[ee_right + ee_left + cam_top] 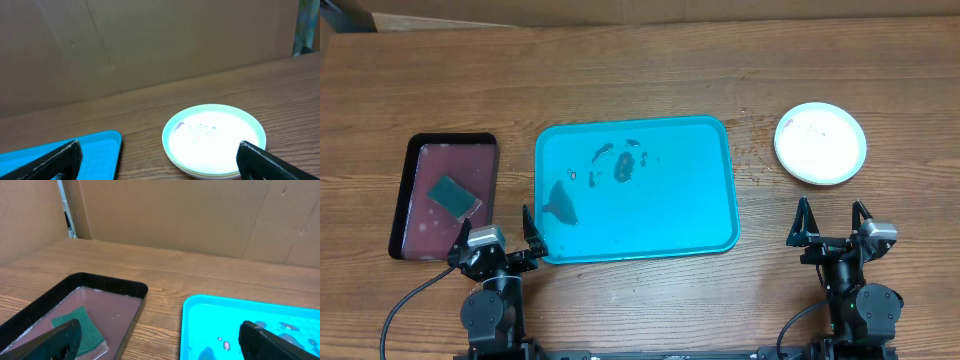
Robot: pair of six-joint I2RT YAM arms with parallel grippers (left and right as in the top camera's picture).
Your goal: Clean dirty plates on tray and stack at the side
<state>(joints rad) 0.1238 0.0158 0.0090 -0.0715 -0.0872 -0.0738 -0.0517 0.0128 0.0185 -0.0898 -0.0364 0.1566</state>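
Observation:
The plates (820,143) sit stacked on the bare table to the right of the turquoise tray (710,200), pale one on top with faint smears. The stack also shows in the right wrist view (214,140), with other rims under it. The tray holds only water drops and dark smears (620,162); it also shows in the left wrist view (210,325). My left gripper (500,238) is open and empty at the tray's near left corner. My right gripper (832,222) is open and empty, near the table's front, below the plates.
A dark maroon black-rimmed tray (420,160) at the left holds a green sponge (454,195) in pinkish water; the sponge also shows in the left wrist view (82,327). Cardboard walls stand behind the table.

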